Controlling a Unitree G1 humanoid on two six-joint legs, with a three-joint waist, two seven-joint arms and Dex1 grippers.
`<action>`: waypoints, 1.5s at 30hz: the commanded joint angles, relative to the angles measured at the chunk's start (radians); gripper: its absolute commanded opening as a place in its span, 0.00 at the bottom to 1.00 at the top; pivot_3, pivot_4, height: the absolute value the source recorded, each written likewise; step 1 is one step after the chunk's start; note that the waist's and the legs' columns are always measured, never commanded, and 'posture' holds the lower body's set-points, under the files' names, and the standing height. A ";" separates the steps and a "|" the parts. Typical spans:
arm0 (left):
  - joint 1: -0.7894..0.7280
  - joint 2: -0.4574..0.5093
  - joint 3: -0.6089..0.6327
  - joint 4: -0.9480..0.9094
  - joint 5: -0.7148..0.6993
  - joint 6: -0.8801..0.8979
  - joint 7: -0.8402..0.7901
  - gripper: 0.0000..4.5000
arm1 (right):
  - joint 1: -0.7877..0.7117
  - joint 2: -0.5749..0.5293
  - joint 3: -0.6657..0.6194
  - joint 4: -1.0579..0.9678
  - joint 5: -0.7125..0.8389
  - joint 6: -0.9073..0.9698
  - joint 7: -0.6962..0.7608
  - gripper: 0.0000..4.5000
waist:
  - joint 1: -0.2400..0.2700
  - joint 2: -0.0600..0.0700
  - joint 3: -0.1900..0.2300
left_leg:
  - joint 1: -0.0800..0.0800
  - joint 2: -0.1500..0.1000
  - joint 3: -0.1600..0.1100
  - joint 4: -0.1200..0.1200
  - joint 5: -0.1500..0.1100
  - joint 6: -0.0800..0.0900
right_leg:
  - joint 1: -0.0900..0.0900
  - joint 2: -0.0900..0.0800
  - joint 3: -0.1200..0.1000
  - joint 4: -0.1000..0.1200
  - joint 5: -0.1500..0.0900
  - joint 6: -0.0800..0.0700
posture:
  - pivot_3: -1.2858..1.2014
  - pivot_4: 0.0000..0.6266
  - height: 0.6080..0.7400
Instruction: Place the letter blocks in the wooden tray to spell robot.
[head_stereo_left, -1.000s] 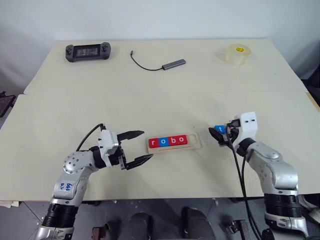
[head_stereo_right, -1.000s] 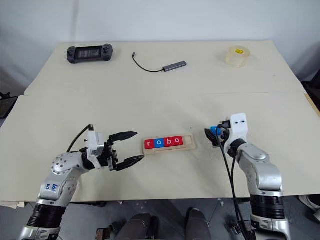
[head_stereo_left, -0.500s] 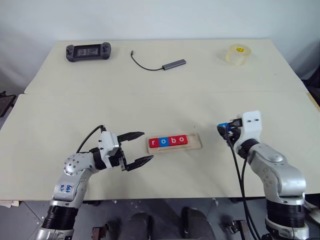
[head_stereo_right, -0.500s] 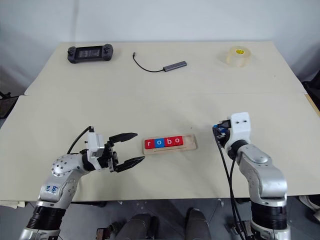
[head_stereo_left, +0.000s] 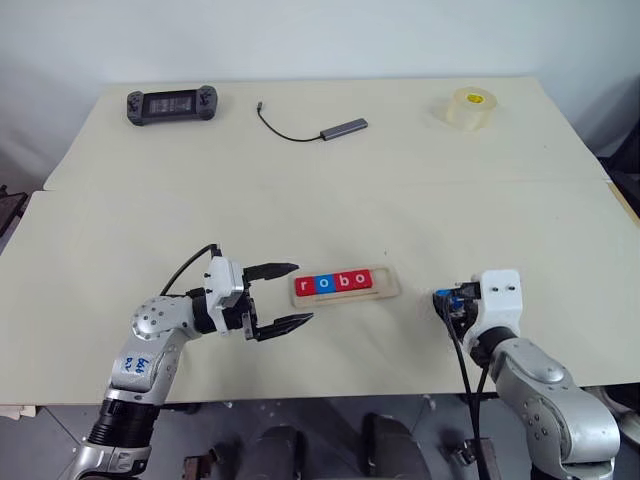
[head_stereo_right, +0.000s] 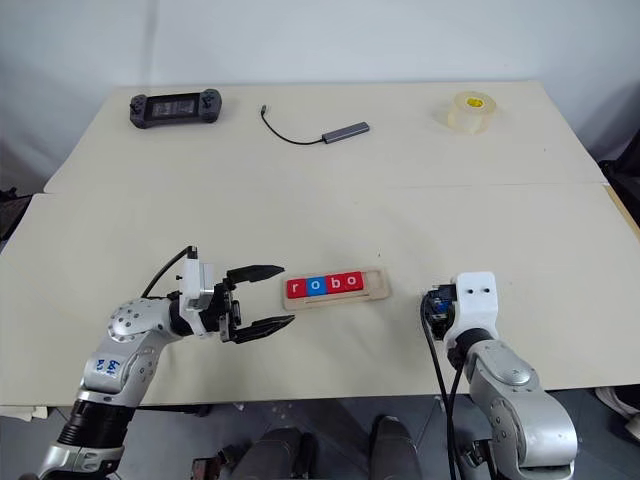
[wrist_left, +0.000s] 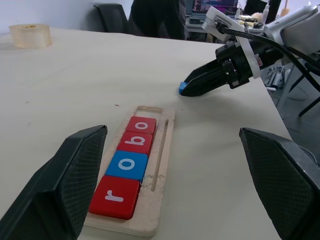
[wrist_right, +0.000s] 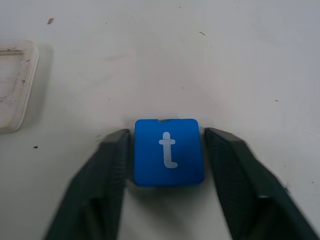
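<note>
The wooden tray (head_stereo_left: 391, 282) lies near the table's front middle. In it sit a red r (head_stereo_left: 306, 286), a blue o (head_stereo_left: 324, 284), a red b (head_stereo_left: 343, 282) and a red o (head_stereo_left: 362, 279), with its right end slot bare. My right gripper (wrist_right: 168, 134) is shut on the blue t block (wrist_right: 168, 151), to the right of the tray and nearer the front edge, low over the table (head_stereo_left: 445, 298). My left gripper (head_stereo_left: 303, 292) stands open just left of the tray, holding nothing, its fingers (wrist_left: 75, 170) pointing at the tray's r end.
At the back of the table are a black game controller (head_stereo_left: 171, 103) on the left, a cable with a grey hub (head_stereo_left: 345, 127) in the middle and a roll of clear tape (head_stereo_left: 472, 107) on the right. The wide stretch between them and the tray is bare tabletop.
My right gripper has drawn back toward the table's front edge, taking the blue t block with it. The left gripper and the tray's blocks stayed where they were.
</note>
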 joint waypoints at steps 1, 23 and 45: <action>0.000 0.010 0.010 -0.020 -0.020 0.007 -0.011 1.00 | 0.022 -0.056 -0.024 -0.033 0.011 -0.057 0.067 0.86 | 0.000 0.000 0.000 | 0.000 0.000 0.000 0.000 0.000 0.000 | 0.000 0.000 0.000 0.000 0.000 0.000 | 0.52 0.24 1.00; 0.100 0.022 0.046 -0.078 -0.042 0.003 -0.017 1.00 | -0.269 -0.716 0.146 0.881 -0.085 -1.014 1.256 0.99 | 0.000 -0.002 0.001 | 0.001 0.002 0.001 0.001 0.000 0.001 | 0.003 0.000 -0.001 -0.006 0.000 0.001 | 0.52 0.24 1.00; 0.104 0.032 0.052 -0.076 -0.023 -0.031 -0.009 1.00 | -0.518 -0.597 0.262 0.997 -0.116 -1.082 1.329 0.33 | -0.002 -0.001 0.001 | 0.004 0.002 -0.003 0.005 0.000 0.000 | 0.010 -0.003 -0.007 -0.009 0.000 0.001 | 0.52 0.24 1.00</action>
